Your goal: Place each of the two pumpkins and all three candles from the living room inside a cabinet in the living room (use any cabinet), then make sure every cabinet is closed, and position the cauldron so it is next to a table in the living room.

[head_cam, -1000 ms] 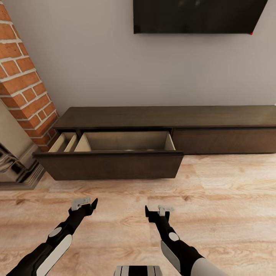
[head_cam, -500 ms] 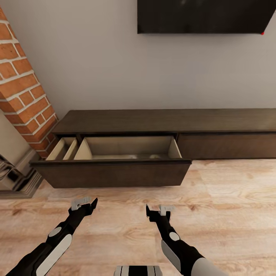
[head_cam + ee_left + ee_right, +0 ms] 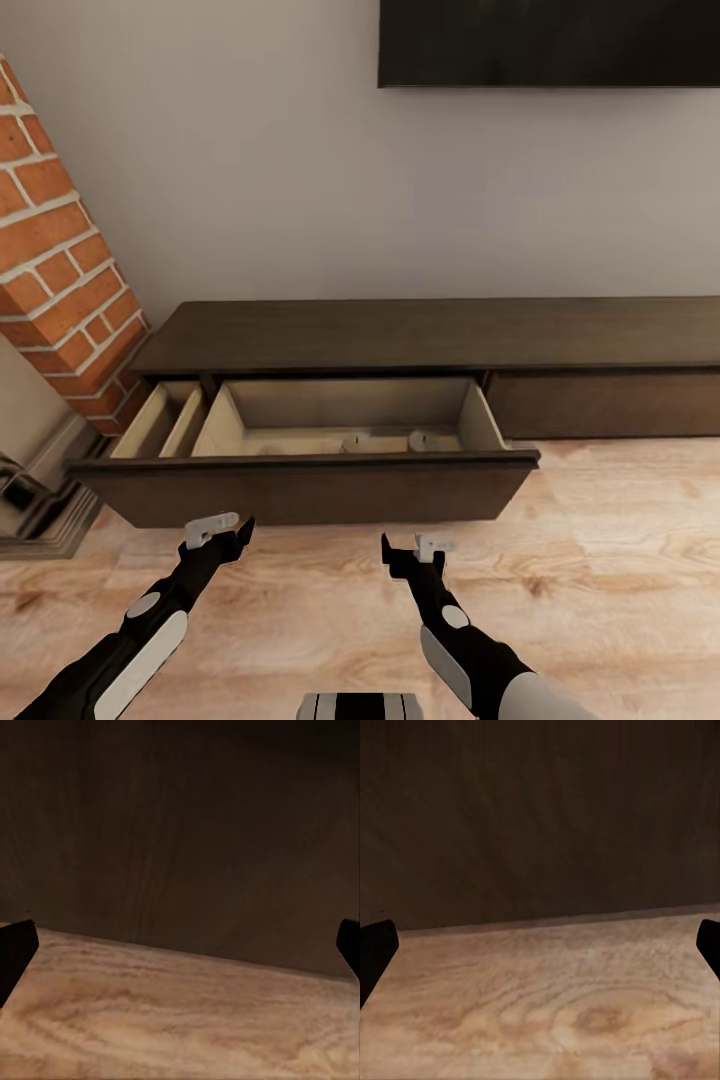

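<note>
The long dark brown cabinet (image 3: 430, 335) stands against the wall, and its left drawer (image 3: 310, 490) is pulled out, showing pale wood insides. Two small beige candles (image 3: 350, 441) (image 3: 420, 440) rest on the drawer floor near its front, partly hidden by the drawer front. My left gripper (image 3: 225, 530) and right gripper (image 3: 415, 550) hover open over the floor just short of the drawer front, with nothing between the fingers. In the left wrist view the left gripper (image 3: 180, 952) faces the dark drawer front, as does the right gripper (image 3: 540, 952) in the right wrist view.
A red brick column (image 3: 60, 260) rises at the left, with a shiny dark stepped base (image 3: 30, 500) at its foot. A black TV (image 3: 550, 40) hangs on the wall above the cabinet. Light wooden floor (image 3: 620, 560) stretches to the right.
The whole view has shifted: the cabinet looks nearer and sits lower and further right, and the candles inside the drawer have come into sight. Both arms hold the same pose.
</note>
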